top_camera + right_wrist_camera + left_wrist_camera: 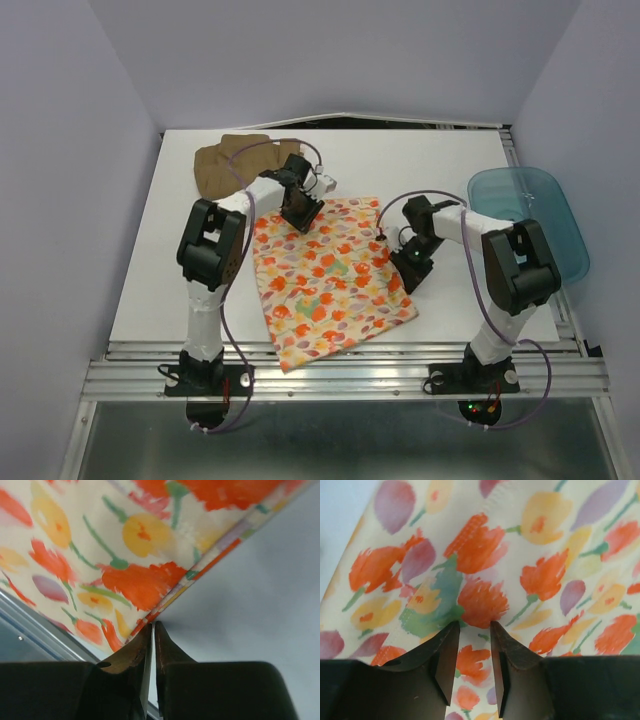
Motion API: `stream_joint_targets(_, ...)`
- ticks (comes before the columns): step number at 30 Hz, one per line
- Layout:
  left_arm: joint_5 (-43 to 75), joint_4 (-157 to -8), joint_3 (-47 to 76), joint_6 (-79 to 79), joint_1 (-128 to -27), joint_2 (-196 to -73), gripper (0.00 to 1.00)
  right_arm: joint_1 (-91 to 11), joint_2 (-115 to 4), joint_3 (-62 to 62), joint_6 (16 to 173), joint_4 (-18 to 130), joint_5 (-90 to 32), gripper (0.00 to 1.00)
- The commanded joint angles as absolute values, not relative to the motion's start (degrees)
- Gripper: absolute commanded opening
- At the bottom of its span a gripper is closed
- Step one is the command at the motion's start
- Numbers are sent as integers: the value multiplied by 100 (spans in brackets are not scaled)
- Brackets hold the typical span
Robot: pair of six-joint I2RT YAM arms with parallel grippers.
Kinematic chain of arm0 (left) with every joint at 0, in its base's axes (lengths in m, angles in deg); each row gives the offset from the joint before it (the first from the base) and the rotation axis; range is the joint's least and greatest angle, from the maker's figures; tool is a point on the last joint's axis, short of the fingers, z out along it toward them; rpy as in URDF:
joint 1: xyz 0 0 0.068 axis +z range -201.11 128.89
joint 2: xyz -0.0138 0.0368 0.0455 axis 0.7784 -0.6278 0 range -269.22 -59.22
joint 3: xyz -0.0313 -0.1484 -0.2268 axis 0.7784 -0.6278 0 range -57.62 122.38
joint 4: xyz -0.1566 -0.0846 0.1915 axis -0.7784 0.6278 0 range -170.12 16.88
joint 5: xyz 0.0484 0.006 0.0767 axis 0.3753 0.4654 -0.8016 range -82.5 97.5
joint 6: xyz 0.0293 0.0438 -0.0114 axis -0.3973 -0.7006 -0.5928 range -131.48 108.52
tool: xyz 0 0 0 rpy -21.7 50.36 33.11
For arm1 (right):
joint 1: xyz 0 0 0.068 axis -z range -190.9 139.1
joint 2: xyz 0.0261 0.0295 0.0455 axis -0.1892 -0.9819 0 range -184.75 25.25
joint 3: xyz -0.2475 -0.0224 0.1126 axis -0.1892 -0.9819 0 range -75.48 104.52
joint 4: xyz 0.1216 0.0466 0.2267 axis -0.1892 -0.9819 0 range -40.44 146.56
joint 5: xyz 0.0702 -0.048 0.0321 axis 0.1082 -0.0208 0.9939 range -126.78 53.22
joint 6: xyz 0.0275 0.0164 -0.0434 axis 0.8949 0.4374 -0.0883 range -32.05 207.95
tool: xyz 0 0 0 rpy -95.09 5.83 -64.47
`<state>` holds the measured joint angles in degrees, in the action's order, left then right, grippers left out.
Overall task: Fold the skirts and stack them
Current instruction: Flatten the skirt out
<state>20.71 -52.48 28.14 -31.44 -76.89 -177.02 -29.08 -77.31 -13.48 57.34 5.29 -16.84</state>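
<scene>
Cream floral skirt (330, 280) lies spread flat on the counter (450, 170), your right claw (152, 625) pinched nearly shut on its right hem and your left claw (474, 625) partly open over the cloth inside the far edge, so close the left on cloth before lifting both sides evenly.

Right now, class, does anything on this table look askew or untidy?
Yes. The floral skirt lies skewed, with its near corner past the front edge of the table. The tan skirt sits folded at the far left corner.
</scene>
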Motion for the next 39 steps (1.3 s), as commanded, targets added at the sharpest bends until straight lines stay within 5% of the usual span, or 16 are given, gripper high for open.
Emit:
stream_joint_targets(1, 2059, -5156, 3930, -3169, -7757, -18498, 43, -3156, -7864, -1721, 5631, 471, -2000, 12)
stream_joint_targets(8, 2323, -4699, 5225, -3160, -7854, -19132, 43, -3226, -7329, -1151, 5832, 74, -2113, 14)
stream_joint_targets(19, 2244, -5085, 3222, -3152, -7775, -16848, 50, -3103, -7757, 881, 6509, 119, -937, 20)
stream_joint_targets(26, 2367, -5278, 2193, -3037, -7687, -15661, 52, -3156, -8320, 170, 6615, 566, -523, 19)
stream_joint_targets(39, 2526, -5560, 752, -3440, -7958, -15932, 49, -3156, -8136, -1483, 5824, 751, -1902, 18)
